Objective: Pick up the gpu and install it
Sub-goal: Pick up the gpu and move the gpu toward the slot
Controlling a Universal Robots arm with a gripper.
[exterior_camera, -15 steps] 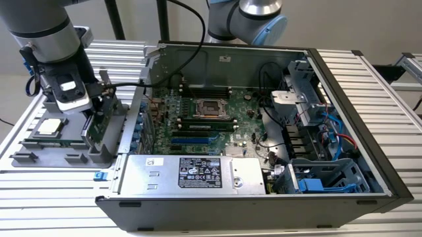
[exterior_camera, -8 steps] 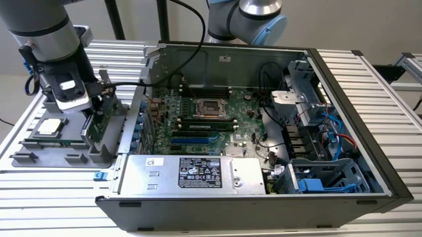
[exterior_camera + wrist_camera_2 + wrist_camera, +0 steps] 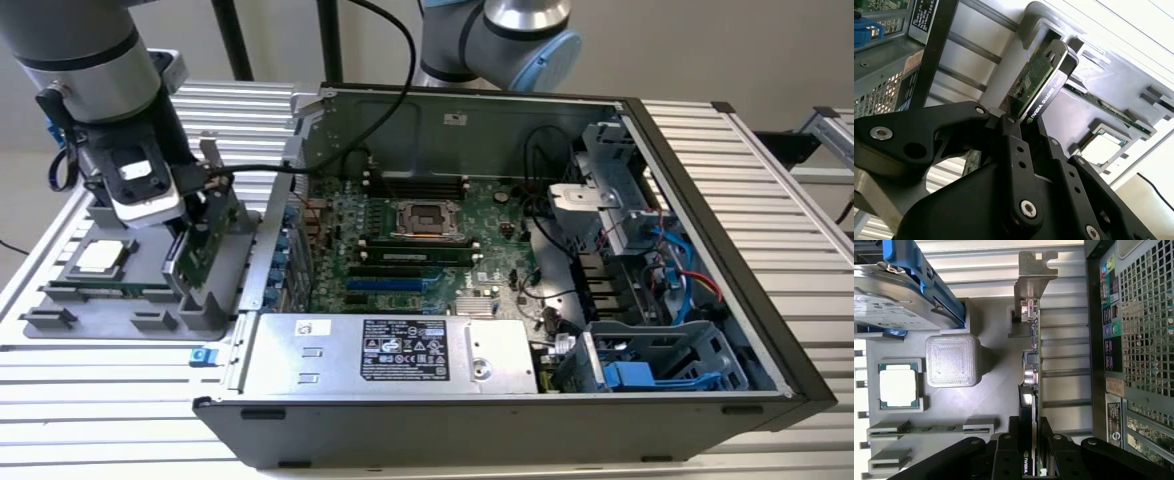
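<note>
The gpu (image 3: 214, 238) hangs on edge in my gripper just above its slot in the grey fixture tray (image 3: 80, 322), at the exterior view's left beside the open computer case. Its silver bracket (image 3: 1037, 270) points up and away from the arm. The green board and black cooler edge (image 3: 1041, 80) run between my black fingers (image 3: 1011, 145). My gripper (image 3: 198, 205) comes down over the card from above and is shut on the gpu's near edge (image 3: 1030, 390). The card's lower part is just above the tray holder.
The open computer case (image 3: 694, 200) lies on its side with the motherboard (image 3: 441, 250) and blue slots (image 3: 387, 283) exposed, and the power supply (image 3: 387, 350) in front. The tray holds a processor (image 3: 899, 385), a memory stick (image 3: 929, 429) and a blue-framed hard drive (image 3: 904, 285).
</note>
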